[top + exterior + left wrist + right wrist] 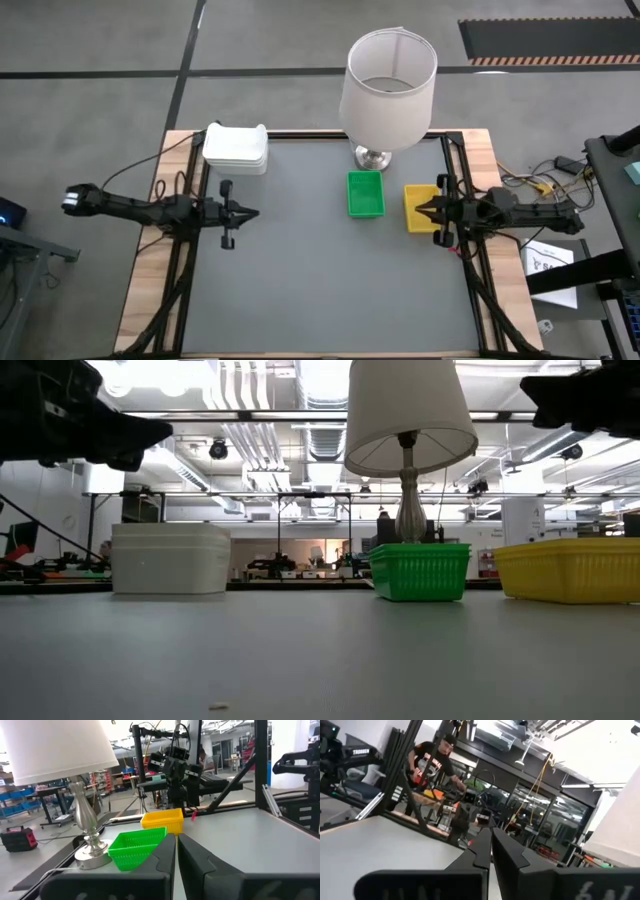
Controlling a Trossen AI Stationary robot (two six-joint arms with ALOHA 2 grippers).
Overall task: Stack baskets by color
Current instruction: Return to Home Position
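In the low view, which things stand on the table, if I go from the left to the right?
white baskets → green baskets → yellow baskets. The lamp overlaps the green baskets, so it is left out.

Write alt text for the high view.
White baskets sit stacked at the far left corner of the table; green baskets and yellow baskets sit side by side near a lamp. The left end effector hangs at left, the right end effector over the yellow baskets' edge.
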